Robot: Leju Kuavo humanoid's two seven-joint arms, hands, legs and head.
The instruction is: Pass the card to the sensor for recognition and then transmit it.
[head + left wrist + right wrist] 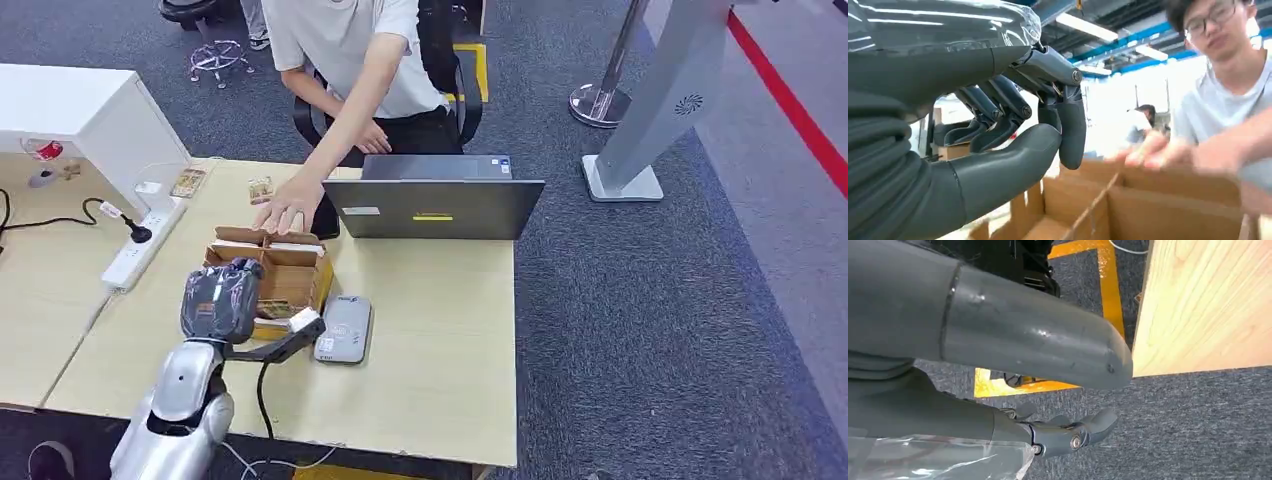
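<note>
- Your left robot hand [222, 300] hangs over the near edge of the cardboard box [272, 275]. In the left wrist view its fingers [998, 112] are curled in toward the thumb with nothing between them, so it's holding nothing as far as I can tell.
- Your right robot hand [1068, 432] is down by the desk [1198, 305] edge over the carpet, fingers loosely apart, nothing in it.
- Progress-wise, you're basically at the start: no card picked up, nothing shown to the sensor, nothing handed over. Pick, scan and pass all look like they're left to do.
- The cards [290, 248] seem to be those printed gold-brown pieces, two on the desk beyond the divided box and one in its near compartment. They're too small to read any detail, so take that as my guess.
- The grey sensor [344, 329] lies flat on the desk just beside the box, on your right of it, with a small label at its near corner. Short trip once you've got a card.
- Heads up: a person's hand [288, 208] rests at the far rim of the box, right by one of the cards, with a laptop [433, 205] behind. I'd watch that before you reach in.
</note>
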